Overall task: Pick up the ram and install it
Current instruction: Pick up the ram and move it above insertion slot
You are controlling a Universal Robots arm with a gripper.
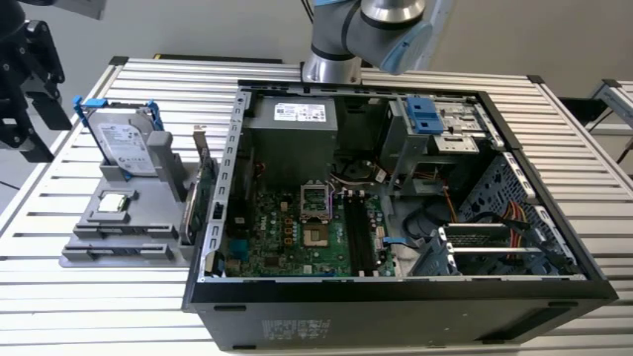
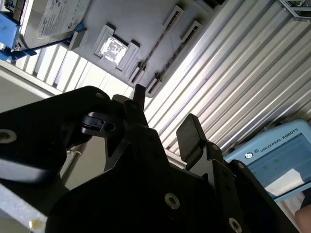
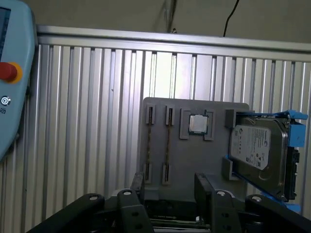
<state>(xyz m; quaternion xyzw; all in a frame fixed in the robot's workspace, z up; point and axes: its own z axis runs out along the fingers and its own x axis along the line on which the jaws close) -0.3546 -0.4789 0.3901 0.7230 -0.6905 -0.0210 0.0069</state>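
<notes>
Pincer [image 3: 169,190] open: in both wrist views my two black fingers [image 3: 137,187] stand apart with nothing between them and touch nothing. I hang above the grey holder [image 3: 194,155], clear of it.

Ram [image 3: 167,144]: it stands on edge in the holder and is seen from above as a thin line running between a pair of clips. Its chips cannot be made out. A second strip [image 3: 148,144] stands just beside it in the neighbouring pair of clips.

Layout in the exterior view: the holder rests on the slatted metal desk [image 1: 99,311], at nine o'clock from the open computer case [image 1: 396,293].
- The silver hard drive [image 1: 129,144] with blue rails stands upright at the holder's twelve o'clock end.
- The processor chip [image 1: 114,202] lies flat near the holder's middle.
- The two clip rows that carry the strips lie at its six o'clock end.
- A green expansion card [image 1: 204,185] stands on edge between the holder and the case wall.

Inside the case the motherboard [image 1: 287,237] lies flat. Its long dark slots [image 1: 358,230] run at three o'clock from the processor socket, and I cannot tell whether anything sits in them.

A pale blue teach pendant [image 3: 12,73] with a red button lies on the desk, well apart from the holder.
</notes>
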